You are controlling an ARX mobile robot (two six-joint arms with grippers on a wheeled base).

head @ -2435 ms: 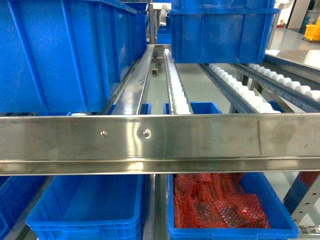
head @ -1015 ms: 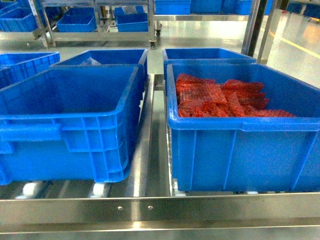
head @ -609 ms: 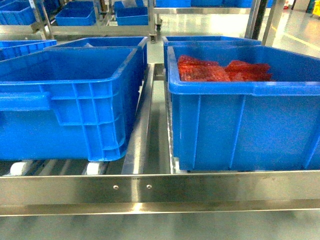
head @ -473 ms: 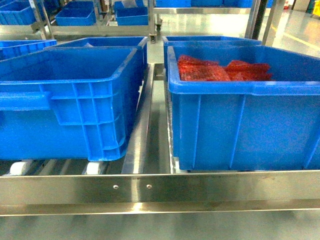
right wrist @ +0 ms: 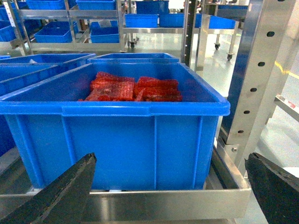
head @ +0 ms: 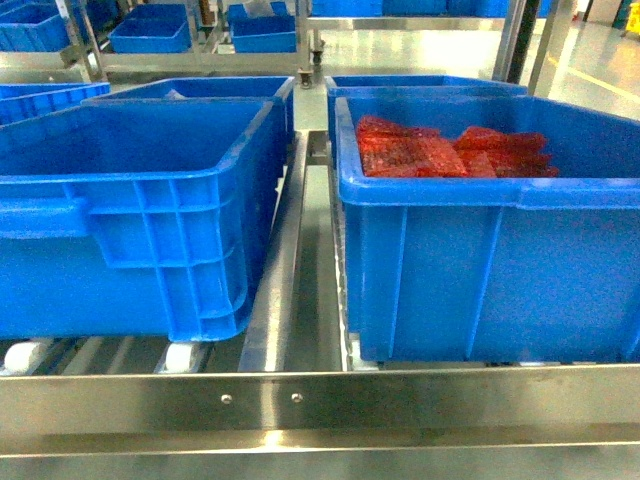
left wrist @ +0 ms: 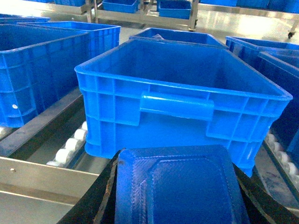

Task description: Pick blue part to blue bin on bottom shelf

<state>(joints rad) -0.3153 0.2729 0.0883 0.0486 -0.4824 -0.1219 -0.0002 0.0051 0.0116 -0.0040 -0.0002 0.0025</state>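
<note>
My left gripper point(left wrist: 176, 161) is shut on the blue part point(left wrist: 180, 193), a flat square ribbed plastic piece that fills the gap between its black fingers point(left wrist: 100, 200). Just beyond it stands an empty blue bin point(left wrist: 182, 98) on the bottom shelf, whose shiny front rail point(head: 320, 405) crosses the head view. That bin point(head: 130, 200) sits left of the central divider rail point(head: 280, 270). My right gripper point(right wrist: 170, 158) is open, with nothing between its fingers, facing a second blue bin point(right wrist: 117, 126). Neither gripper shows in the head view.
The right-hand bin point(head: 490, 240) holds red bagged parts point(head: 440, 150). More blue bins point(head: 200, 90) stand behind both. White rollers point(head: 25, 352) show under the left bin. A perforated steel post point(right wrist: 252, 84) rises right of the shelf. Another blue bin point(left wrist: 32, 79) stands left.
The head view dropped from an upper rail to this lower shelf. Over the last half second it rose slightly, so the front rail sits lower and more of the bins' insides shows.
</note>
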